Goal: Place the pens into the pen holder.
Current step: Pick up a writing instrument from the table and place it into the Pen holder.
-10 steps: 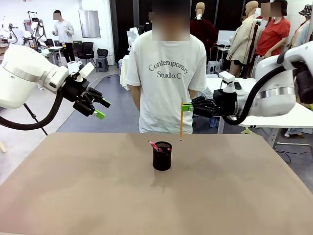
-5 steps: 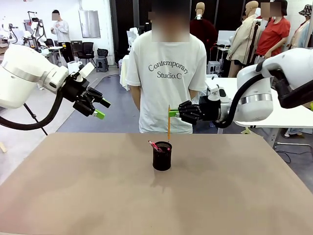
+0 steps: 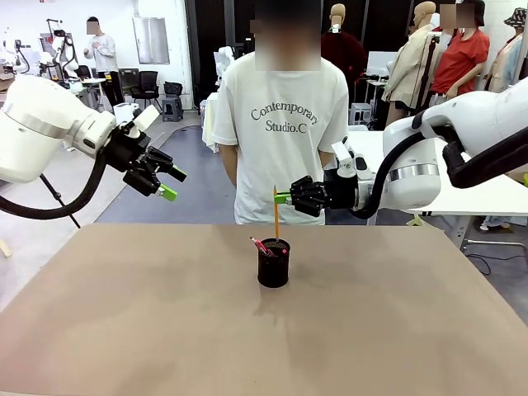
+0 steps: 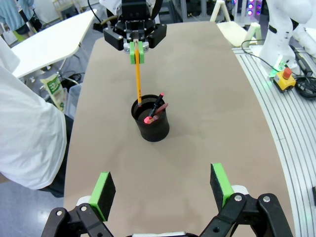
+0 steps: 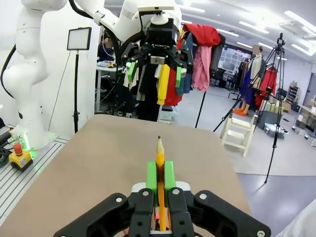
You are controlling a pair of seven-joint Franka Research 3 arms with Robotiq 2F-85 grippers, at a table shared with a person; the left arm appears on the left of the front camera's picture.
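1. The right gripper (image 3: pixel 285 197) has its fingers pinched tight on the yellow-orange pencil (image 3: pixel 275 213), which hangs upright with its blunt end at or just inside the rim of the pen holder (image 3: pixel 274 263). The holder stands near the middle of the surface (image 3: pixel 148 330).
2. Judged from this, the step in hand is dropping the pencil in. It would go best by keeping the pencil vertical, lowering it straight until more of the shaft is inside the mesh cup, and only then parting the fingers, so it does not tip out over the rim.
3. The two pens (image 4: pixel 155 107) already lean in the holder, one black with pink-red ends, the other too small to tell apart clearly. The pencil should come down beside them, not onto them.
4. The left gripper (image 3: pixel 163 183) hangs off to the side, well apart from the holder, its fingers spread wide and holding nothing.
5. The shirt of the person (image 3: pixel 285 124) across the surface reads "Contemporary Studio.C". In the right wrist view the left gripper's body carries white lettering that seems to read "ROBOTIQ".
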